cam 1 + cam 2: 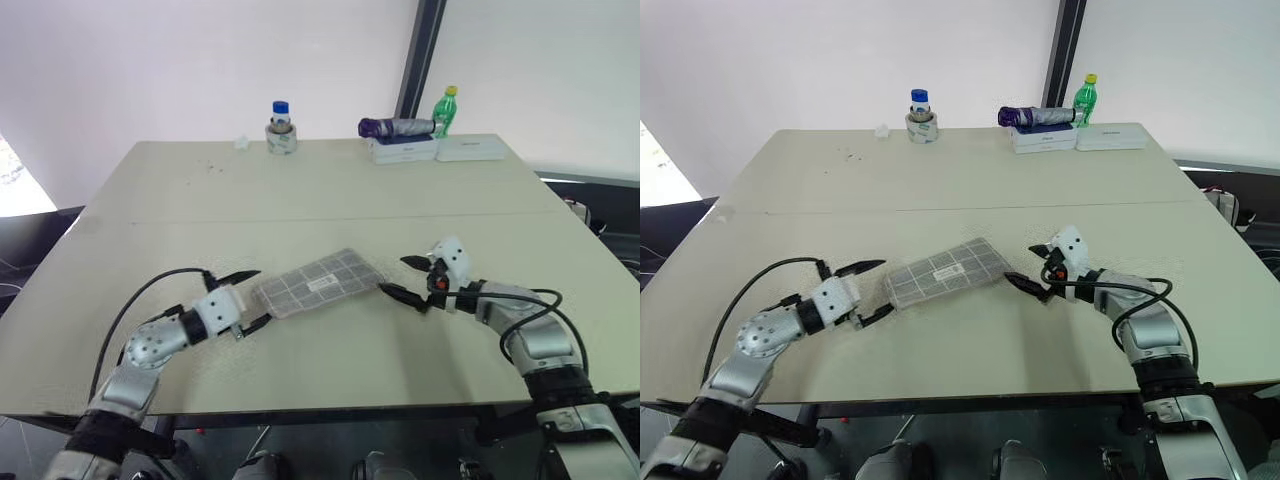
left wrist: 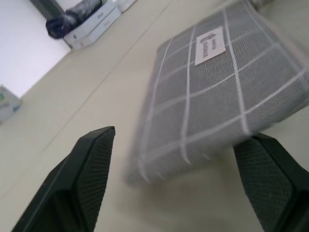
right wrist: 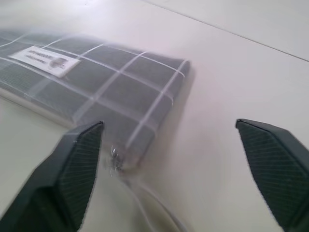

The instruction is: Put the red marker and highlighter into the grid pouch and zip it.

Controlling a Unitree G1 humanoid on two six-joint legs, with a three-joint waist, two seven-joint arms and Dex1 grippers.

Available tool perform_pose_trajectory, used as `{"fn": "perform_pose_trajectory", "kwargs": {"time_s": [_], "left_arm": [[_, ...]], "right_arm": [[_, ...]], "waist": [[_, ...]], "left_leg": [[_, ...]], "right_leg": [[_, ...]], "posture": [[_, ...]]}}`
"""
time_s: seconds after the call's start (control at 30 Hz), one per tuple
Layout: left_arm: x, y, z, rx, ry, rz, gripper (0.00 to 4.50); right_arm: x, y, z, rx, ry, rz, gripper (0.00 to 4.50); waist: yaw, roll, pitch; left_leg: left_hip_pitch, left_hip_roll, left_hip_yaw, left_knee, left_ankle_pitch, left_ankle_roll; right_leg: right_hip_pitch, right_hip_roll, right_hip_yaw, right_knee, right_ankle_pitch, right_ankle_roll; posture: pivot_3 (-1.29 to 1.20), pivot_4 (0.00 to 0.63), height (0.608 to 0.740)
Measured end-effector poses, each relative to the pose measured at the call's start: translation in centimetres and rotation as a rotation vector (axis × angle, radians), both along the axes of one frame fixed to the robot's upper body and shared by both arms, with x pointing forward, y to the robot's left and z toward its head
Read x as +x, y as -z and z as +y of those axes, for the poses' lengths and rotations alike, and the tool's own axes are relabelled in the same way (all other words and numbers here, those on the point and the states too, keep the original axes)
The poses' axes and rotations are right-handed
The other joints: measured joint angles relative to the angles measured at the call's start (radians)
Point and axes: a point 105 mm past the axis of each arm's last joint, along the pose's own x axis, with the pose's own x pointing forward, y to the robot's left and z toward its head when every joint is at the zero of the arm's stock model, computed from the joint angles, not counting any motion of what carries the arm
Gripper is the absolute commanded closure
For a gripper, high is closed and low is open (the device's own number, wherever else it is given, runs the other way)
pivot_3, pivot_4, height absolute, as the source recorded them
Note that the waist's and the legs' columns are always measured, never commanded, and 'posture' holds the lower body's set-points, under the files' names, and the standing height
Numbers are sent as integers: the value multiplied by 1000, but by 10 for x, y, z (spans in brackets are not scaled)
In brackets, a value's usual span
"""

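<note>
Left eye view — grid pouch (image 1: 318, 283) flat between both jaws, each wide apart, empty.

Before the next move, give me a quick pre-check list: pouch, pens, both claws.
1. Grid pouch lies flat on the table, label up: ok.
2. Left claw open, at the pouch's left end, not gripping it: ok.
3. Right claw open, at the pouch's right end, not gripping it: ok.
4. Red marker and highlighter inside the pouch: cannot tell; neither lies on the table near it.
5. Zipper fully shut: cannot tell; the zipper pull sits at the corner by the right claw, but the teeth are blurred.
6. Bottles and boxes at the table's far edge, well away from both arms: ok.
</note>
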Motion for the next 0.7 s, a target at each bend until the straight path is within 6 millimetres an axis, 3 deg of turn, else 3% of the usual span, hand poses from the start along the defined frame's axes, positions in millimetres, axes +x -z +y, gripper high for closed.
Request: {"fn": "perform_pose_trajectory", "kwargs": {"time_s": [0.13, 0.27, 0.33, 0.43, 0.6, 0.7], "left_arm": [[-16, -1, 41, -35, -131, 28, 496], [-35, -7, 76, -56, -255, 19, 496], [-43, -9, 89, -88, -309, 33, 496], [-50, -15, 105, -151, -385, 55, 496], [-59, -40, 149, -415, -570, 82, 496], [-65, -51, 163, -395, -598, 78, 496]], "right_arm": [[-14, 8, -21, -37, -1, 19, 59], [-18, -17, -43, 28, 21, -22, 59], [-21, -25, -47, 61, 16, -42, 59], [-27, -20, -49, 79, 1, -20, 59], [-33, -16, -60, 57, 9, 9, 59], [-35, -20, -69, 47, 14, 8, 59]], "waist": [[-2, 0, 0], [-2, 0, 0], [-2, 0, 0], [1, 0, 0], [-1, -1, 0], [-1, -1, 0]], "left_leg": [[0, 0, 0, 0, -3, 5], [0, 0, -1, 0, -4, 5], [0, 0, -1, 0, -4, 5], [0, 0, -1, 0, -4, 5], [0, 0, -1, 0, -4, 5], [0, -1, -1, 0, -4, 5]], "right_leg": [[0, -1, 0, 0, 0, 0], [0, -4, 0, 0, 0, -1], [0, -4, 0, 0, 0, -1], [0, -5, 0, -1, 0, -1], [0, -5, 0, 0, 0, -1], [0, -5, -1, -1, 0, -1]], "posture": [[0, 150, 740], [0, 150, 740], [0, 150, 740], [0, 150, 740], [0, 150, 740], [0, 150, 740]]}}
